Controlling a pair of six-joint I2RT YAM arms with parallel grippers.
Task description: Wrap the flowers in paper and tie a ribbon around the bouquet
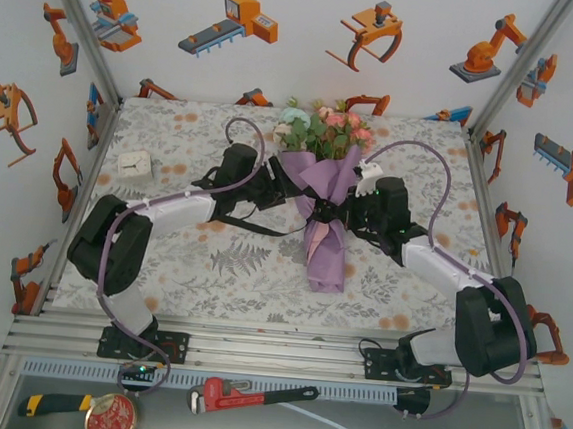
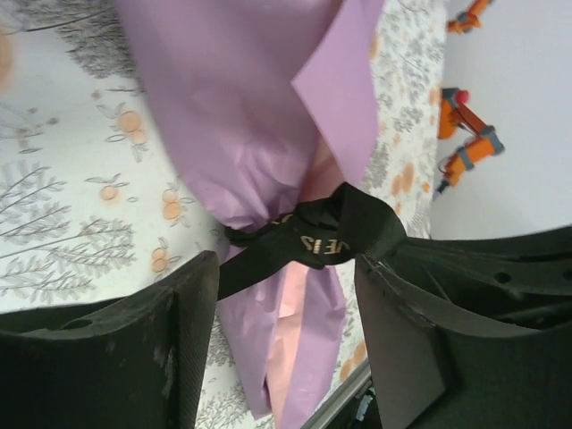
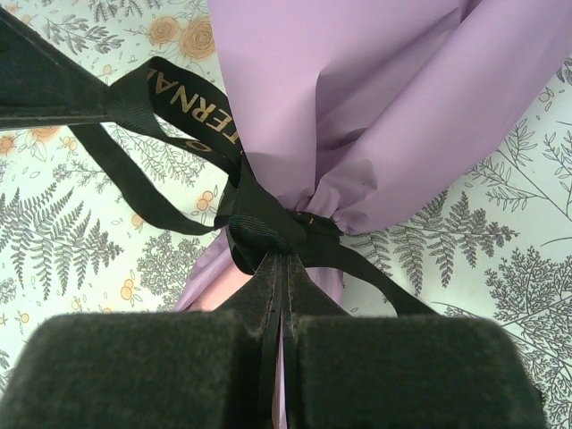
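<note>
1. Left gripper [image 2: 284, 268]: jaws spread wide, pinching nothing as far as can be seen. Between them, the ribbon [image 2: 344, 234] knotted round the narrow neck of the paper [image 2: 241, 107]. One black strand slanting off to the tip of one jaw, the knot touching the tip of the other.
2. Middle: bouquet [image 1: 329, 183] lying on the table [image 1: 163, 254] between the two grippers. Flowers [image 1: 324, 127] out beyond both sets of jaws, the paper's tail on the near side of them.
3. Right gripper [image 3: 281, 313]: jaws pressed together on a ribbon strand, just beneath the knot, with the wrapped neck right ahead of the fingertips.
4. Progress, as a judgement: wrapping done, with the paper closed into a cone round the stems. Ribbon already round the neck and crossed into a knot. Probably left to do: pulling it snug, perhaps forming a bow, then letting go. How tight the knot is, cannot tell.
5. View against view:
   - From above: blooms, the whole cone, and a slack strand trailing toward the left arm. Jaw state too small to judge there.
   - From the left wrist: the wide gap between its jaws, and the paper's pink underside below the knot.
   - From the right wrist: light lettering along a loop leading up-left to a dark wedge [image 3: 45, 71], likely a left finger. Hooked there or merely touching, cannot tell.
</note>
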